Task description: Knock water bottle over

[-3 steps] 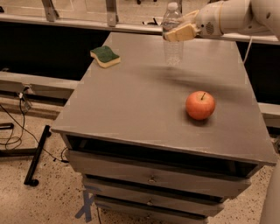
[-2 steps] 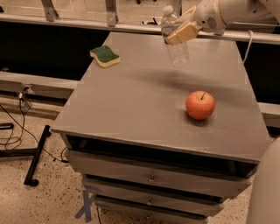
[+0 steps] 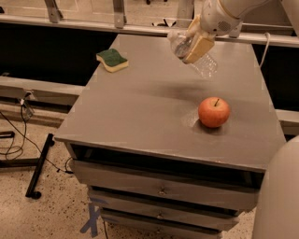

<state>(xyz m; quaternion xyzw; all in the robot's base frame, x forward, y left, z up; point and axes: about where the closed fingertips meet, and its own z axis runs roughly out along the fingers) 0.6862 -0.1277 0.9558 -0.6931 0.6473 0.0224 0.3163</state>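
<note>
The tan fingers (image 3: 199,46) are closed on the water bottle (image 3: 206,65), one pad across the front of its upper body and the other behind it, so the bottle sits clamped between them. The gripper (image 3: 188,46) is in the upper right part of the frame, above the far half of the table (image 3: 140,107), at the end of a white arm (image 3: 224,14) that comes in from the top right corner.

The water bottle is tilted. Its cap end points to the upper left and its clear ribbed base points down to the right. Whether the base touches the tabletop cannot be told, but a dark shadow lies on the surface below the bottle and apart from it.

A red apple (image 3: 214,112) rests on the table toward the right, nearer the front edge and well apart from the bottle. A green and yellow sponge (image 3: 112,59) lies near the table's far left corner, well apart from both.

Under the tabletop are stacked drawers (image 3: 163,189) with small knobs. A rounded white part of the robot (image 3: 280,196) fills the lower right corner. Black cables (image 3: 14,135) trail over the speckled floor at the left, and a blue tape cross (image 3: 91,219) marks the floor at the bottom.
</note>
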